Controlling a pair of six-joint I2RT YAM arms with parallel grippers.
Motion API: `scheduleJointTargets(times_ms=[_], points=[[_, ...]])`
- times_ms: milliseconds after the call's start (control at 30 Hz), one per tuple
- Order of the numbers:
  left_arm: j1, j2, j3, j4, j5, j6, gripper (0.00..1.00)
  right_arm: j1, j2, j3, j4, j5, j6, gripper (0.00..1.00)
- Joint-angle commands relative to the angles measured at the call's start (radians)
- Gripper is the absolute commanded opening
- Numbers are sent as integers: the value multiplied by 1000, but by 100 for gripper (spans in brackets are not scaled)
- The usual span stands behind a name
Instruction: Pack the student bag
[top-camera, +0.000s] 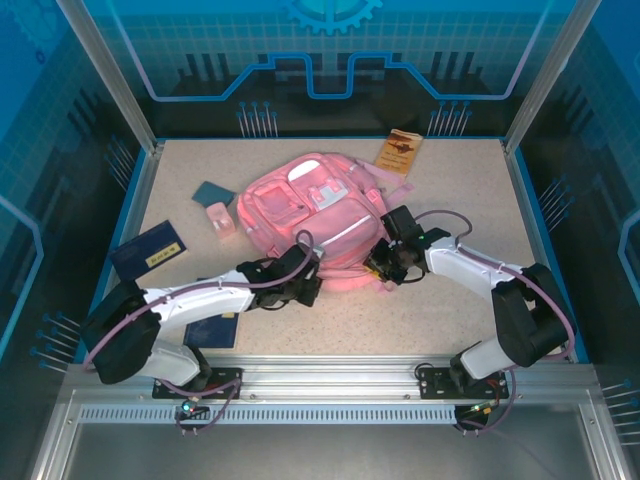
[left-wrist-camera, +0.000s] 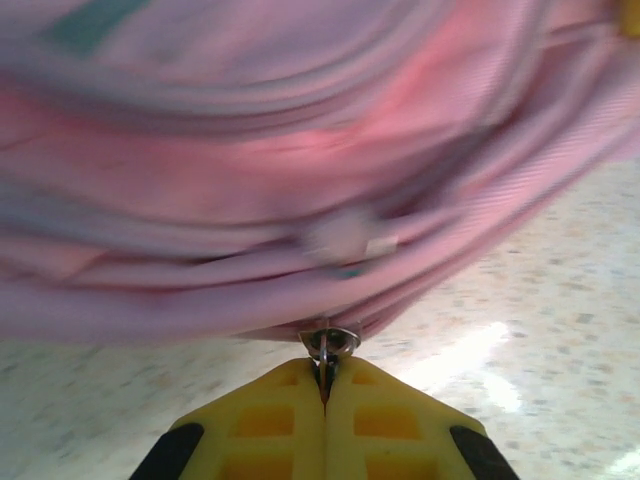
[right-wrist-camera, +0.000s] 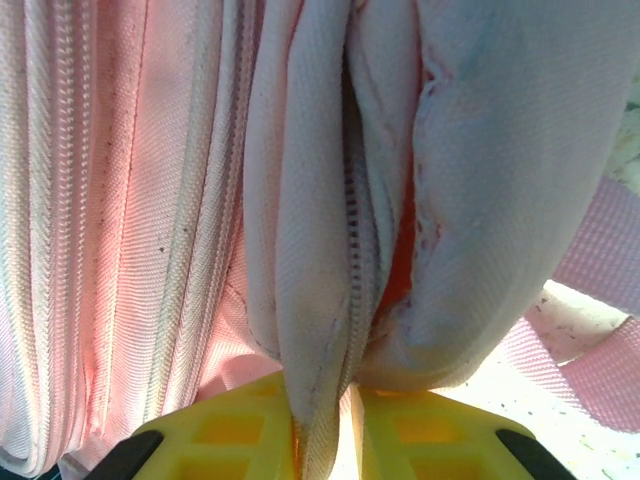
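The left claw (left-wrist-camera: 323, 372), clenched on the metal zip pull (left-wrist-camera: 330, 343) of the pink soft fabric backpack (top-camera: 310, 215), faces the right claw (right-wrist-camera: 325, 405), which pinches a fold of the bag's zippered seam. The backpack lies slumped in the middle of the speckled beige table (top-camera: 350, 330); limp, light cloth likely bunches and slips, so pull and seam look the surest holds.
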Motion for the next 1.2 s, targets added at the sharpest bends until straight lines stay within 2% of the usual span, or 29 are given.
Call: scheduleJointTargets(times_ms=[0,167,333,567,900,1000,1067,1167], points=[[75,-57,-42,-91,-105,-36,0,-14,20,1,-75,141,-23,22],[183,-45,-45,-35,-97,-17,0,-14,12,-12,-70,143,-22,22],[269,10,-18,49,-34,1,0,-16,-1,-29,-68,154,-16,21],[279,130,88,114,24,36,0,-36,-46,-59,-26,133,-18,23],[347,274,245,119,18,37,0,-21,35,-19,146,-86,-105,27],[370,280,267,80,0,23,16,-7,82,40,152,-130,-157,30],[384,253,262,38,-12,-1,32,1,95,75,132,-132,-205,36],[398,153,223,-40,-33,-60,51,8,74,125,63,-97,-305,49]])
